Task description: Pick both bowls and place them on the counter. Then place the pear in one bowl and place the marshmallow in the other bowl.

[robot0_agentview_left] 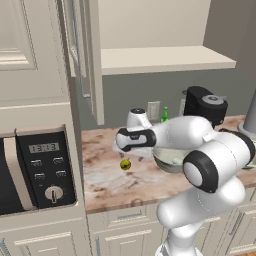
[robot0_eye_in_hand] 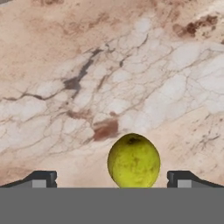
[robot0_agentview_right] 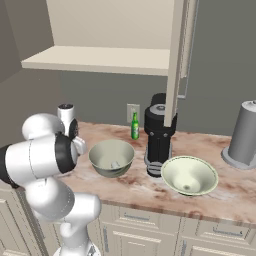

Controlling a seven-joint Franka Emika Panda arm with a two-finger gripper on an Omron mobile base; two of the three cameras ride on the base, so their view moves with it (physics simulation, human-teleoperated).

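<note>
The yellow-green pear (robot0_eye_in_hand: 133, 161) lies on the marbled counter (robot0_eye_in_hand: 109, 78), just ahead of my open gripper (robot0_eye_in_hand: 111, 179) and a little right of centre between the fingertips (robot0_eye_in_hand: 43, 178). From the left base, the pear (robot0_agentview_left: 125, 163) sits right under the gripper (robot0_agentview_left: 127, 154). The deep grey-green bowl (robot0_agentview_right: 111, 157) stands on the counter (robot0_agentview_right: 135, 190) with a small white marshmallow (robot0_agentview_right: 115, 164) inside. Further right stands the wide cream-green bowl (robot0_agentview_right: 189, 176). My arm partly hides a bowl (robot0_agentview_left: 170, 159) in the left base view.
A black coffee machine (robot0_agentview_right: 159, 132) and a slim green bottle (robot0_agentview_right: 134, 126) stand behind the bowls. A grey paper towel roll is at the far right. A microwave (robot0_agentview_left: 35, 170) sits left of the counter, under a closed cabinet door (robot0_agentview_left: 85, 60).
</note>
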